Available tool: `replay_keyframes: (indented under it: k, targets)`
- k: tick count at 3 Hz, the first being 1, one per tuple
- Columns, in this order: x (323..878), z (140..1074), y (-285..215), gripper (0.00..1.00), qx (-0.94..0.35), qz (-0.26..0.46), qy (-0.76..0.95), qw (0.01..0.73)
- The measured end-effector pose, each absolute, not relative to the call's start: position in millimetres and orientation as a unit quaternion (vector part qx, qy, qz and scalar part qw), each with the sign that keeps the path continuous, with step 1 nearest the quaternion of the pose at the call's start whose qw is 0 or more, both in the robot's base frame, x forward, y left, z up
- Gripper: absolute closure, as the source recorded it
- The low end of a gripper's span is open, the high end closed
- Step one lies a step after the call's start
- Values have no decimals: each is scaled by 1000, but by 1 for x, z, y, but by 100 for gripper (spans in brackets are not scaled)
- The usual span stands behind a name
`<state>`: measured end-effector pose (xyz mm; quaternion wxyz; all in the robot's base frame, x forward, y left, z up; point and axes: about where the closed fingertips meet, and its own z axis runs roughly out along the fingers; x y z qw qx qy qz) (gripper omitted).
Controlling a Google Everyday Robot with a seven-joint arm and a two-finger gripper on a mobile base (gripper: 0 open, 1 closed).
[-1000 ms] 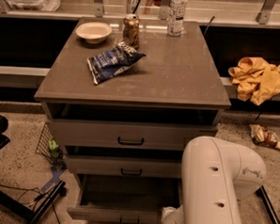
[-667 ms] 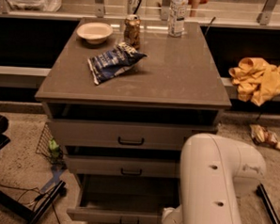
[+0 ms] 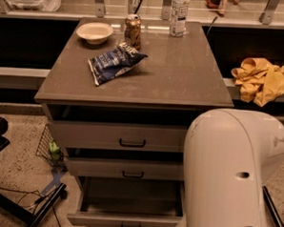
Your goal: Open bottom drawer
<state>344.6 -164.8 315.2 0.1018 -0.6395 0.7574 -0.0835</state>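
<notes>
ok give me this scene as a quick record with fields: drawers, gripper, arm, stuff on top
bottom drawer: pulled out, inside visible, nothing seen in it
middle drawer: pushed much further in
top drawer: pushed much further in
arm: white link fills the lower right and covers the drawers' right ends
gripper: not in view, behind the arm or below the frame
cabinet top: bowl, can, bottle, blue snack bag
right ledge: yellow cloth
</notes>
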Motion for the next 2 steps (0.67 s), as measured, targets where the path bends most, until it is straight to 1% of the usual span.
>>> replay_keyframes:
  k: [1,2]
  targets:
    - [339,319,-173,100,-645,-90,753,99]
    - [365,294,-181,100,-633,-99,756,129]
